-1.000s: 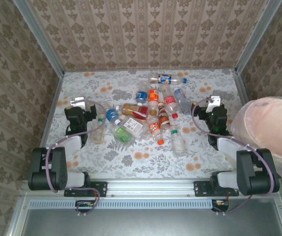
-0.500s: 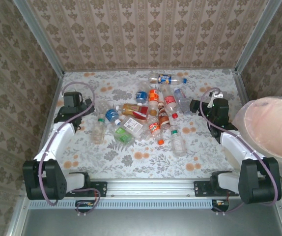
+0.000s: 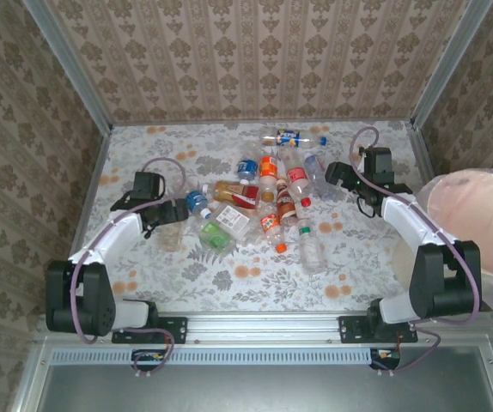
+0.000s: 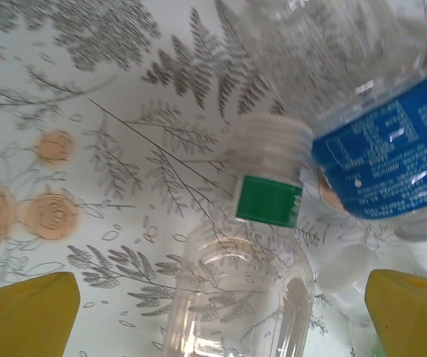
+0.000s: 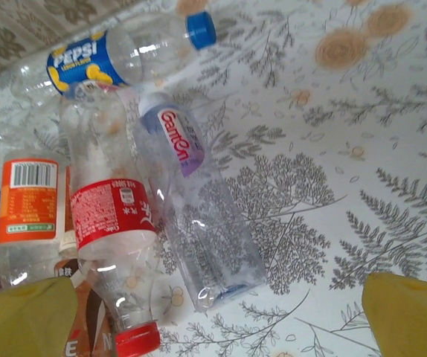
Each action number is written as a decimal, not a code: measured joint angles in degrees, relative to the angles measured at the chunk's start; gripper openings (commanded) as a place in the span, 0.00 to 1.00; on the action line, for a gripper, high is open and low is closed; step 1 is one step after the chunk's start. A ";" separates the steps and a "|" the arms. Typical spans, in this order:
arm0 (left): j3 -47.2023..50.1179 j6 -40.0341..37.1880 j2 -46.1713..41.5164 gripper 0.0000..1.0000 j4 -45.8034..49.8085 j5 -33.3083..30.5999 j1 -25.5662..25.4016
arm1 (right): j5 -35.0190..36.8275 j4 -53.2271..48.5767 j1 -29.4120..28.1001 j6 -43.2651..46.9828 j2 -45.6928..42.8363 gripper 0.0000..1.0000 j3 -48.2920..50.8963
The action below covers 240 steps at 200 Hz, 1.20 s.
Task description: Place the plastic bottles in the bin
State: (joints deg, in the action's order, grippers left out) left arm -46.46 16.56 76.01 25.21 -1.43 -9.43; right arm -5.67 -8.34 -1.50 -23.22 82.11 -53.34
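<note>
top external view: the plastic bottles lie in a loose heap on the middle of the flower-printed tablecloth, clear ones with red, orange, blue and green labels, one more lying apart near the back edge; none of them is in the big round bin with the pale pink liner, which stands off the table's right side, well apart from the heap. the left gripper reaches in at the heap's left edge, low over a clear bottle with a green label. in the left wrist view that bottle lies capped between the yellow fingertips, the jaws wide apart and neither finger touching it, and a blue-labelled clear bottle lies just beside its neck on the right. the right gripper hangs at the heap's right edge, jaws also wide apart and holding nothing. the right wrist view looks down between its yellow fingers on a slim clear bottle with a purple label lying on the cloth, a red-labelled bottle with a red cap touching its left side, an orange-labelled bottle further left, and a blue pepsi bottle with a blue cap lying across the far end
</note>
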 measured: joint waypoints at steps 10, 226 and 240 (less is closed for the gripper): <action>0.00 -0.83 0.81 0.99 0.35 0.35 -0.26 | -0.50 -0.83 -0.13 -0.39 0.79 1.00 -0.37; 3.89 7.48 6.19 0.64 7.10 -1.46 -5.49 | -0.57 -3.30 -0.79 -0.55 1.95 1.00 -4.11; 4.35 7.93 6.16 0.59 6.40 -1.57 -5.42 | -0.59 -3.45 -0.81 -0.57 1.84 1.00 -4.11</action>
State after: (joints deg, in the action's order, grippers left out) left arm -42.11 24.49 82.17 31.62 -3.01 -14.85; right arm -6.26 -11.79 -2.31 -23.79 83.94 -57.45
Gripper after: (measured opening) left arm 0.628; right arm 0.999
